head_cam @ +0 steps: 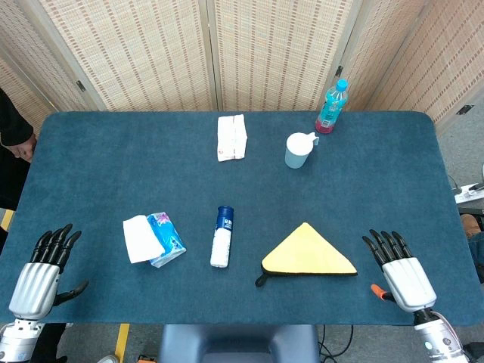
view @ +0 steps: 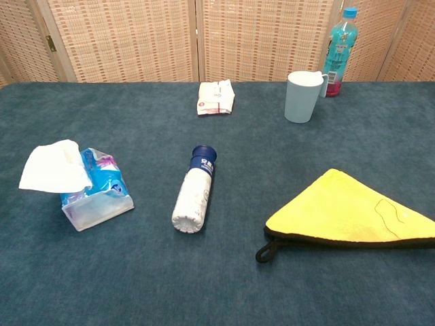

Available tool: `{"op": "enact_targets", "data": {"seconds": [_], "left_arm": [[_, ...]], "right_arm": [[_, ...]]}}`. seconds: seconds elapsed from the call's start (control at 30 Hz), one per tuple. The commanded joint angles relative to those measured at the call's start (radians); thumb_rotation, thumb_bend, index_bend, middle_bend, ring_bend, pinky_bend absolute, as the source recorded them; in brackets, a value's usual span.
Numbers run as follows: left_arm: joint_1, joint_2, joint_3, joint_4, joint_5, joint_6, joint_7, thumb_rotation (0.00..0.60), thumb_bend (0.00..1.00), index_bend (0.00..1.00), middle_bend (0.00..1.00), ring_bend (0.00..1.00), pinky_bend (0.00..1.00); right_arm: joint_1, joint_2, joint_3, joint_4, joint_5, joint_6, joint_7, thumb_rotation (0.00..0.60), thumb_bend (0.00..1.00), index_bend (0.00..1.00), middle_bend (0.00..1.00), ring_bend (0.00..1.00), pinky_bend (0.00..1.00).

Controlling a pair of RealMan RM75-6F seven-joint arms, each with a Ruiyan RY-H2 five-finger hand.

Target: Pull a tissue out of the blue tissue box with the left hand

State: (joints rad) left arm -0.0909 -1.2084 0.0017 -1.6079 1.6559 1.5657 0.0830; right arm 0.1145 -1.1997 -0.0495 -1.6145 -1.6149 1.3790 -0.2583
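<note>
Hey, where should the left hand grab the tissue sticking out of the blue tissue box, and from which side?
Pinch the tissue by its loose white sheet, which fans out of the blue tissue box toward the robot's left. Probably come in from that side, where the left hand rests open: the sheet's free edge faces it and the box lies behind.

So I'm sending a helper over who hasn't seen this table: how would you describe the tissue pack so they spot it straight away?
On the blue table, look well in from the near edge, toward the robot's left hand. The blue tissue box lies left of the toppled white bottle. It alone has a white tissue sticking out.
</note>
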Motion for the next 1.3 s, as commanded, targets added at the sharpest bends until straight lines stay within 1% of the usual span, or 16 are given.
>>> {"op": "enact_targets", "data": {"seconds": [0.03,0.3,0.53,0.73,0.8,0.93,1.03,1.17,1.3], "left_arm": [[0.0,0.0,0.0,0.0,-0.001,-0.001,0.0,0.6,0.23,0.0,0.0,0.0,0.06],[-0.002,0.001,0.001,0.0,0.001,-0.003,-0.001,0.6,0.23,0.0,0.0,0.0,0.06],[-0.018,-0.001,0.017,-0.002,0.033,-0.031,0.019,0.6,0.23,0.0,0.0,0.0,0.1],[-0.068,-0.028,0.02,0.018,0.051,-0.106,0.044,0.6,0.23,0.0,0.0,0.0,0.12],[-0.088,-0.043,0.012,0.026,0.056,-0.124,0.047,0.6,0.24,0.0,0.0,0.0,0.13],[-0.122,-0.079,-0.001,0.05,0.055,-0.159,0.05,0.6,0.29,0.0,0.0,0.0,0.15],[-0.149,-0.109,-0.01,0.066,0.037,-0.204,0.071,0.6,0.28,0.0,0.0,0.0,0.15],[-0.183,-0.16,-0.018,0.101,0.017,-0.251,0.066,0.6,0.28,0.0,0.0,0.0,0.15],[-0.204,-0.202,-0.027,0.14,0.008,-0.265,0.065,0.6,0.29,0.02,0.0,0.0,0.15]], "right_arm": [[0.0,0.0,0.0,-0.001,0.0,-0.001,0.0,0.6,0.0,0.0,0.0,0.0,0.0],[0.001,0.0,-0.001,0.0,0.002,-0.005,-0.001,0.6,0.0,0.0,0.0,0.0,0.0],[-0.003,0.008,-0.003,-0.009,-0.008,0.009,0.008,0.6,0.0,0.0,0.0,0.0,0.0],[-0.003,0.019,-0.003,-0.015,-0.017,0.016,0.028,0.6,0.0,0.0,0.0,0.0,0.0],[-0.001,0.02,-0.002,-0.014,-0.014,0.012,0.033,0.6,0.0,0.0,0.0,0.0,0.0],[0.004,0.018,0.002,-0.011,-0.003,-0.001,0.033,0.6,0.0,0.0,0.0,0.0,0.0],[0.007,0.015,0.003,-0.009,-0.001,-0.006,0.032,0.6,0.0,0.0,0.0,0.0,0.0],[0.006,0.012,0.002,-0.006,-0.002,-0.005,0.032,0.6,0.0,0.0,0.0,0.0,0.0],[0.006,0.012,0.003,-0.004,-0.005,-0.001,0.037,0.6,0.0,0.0,0.0,0.0,0.0]]}}
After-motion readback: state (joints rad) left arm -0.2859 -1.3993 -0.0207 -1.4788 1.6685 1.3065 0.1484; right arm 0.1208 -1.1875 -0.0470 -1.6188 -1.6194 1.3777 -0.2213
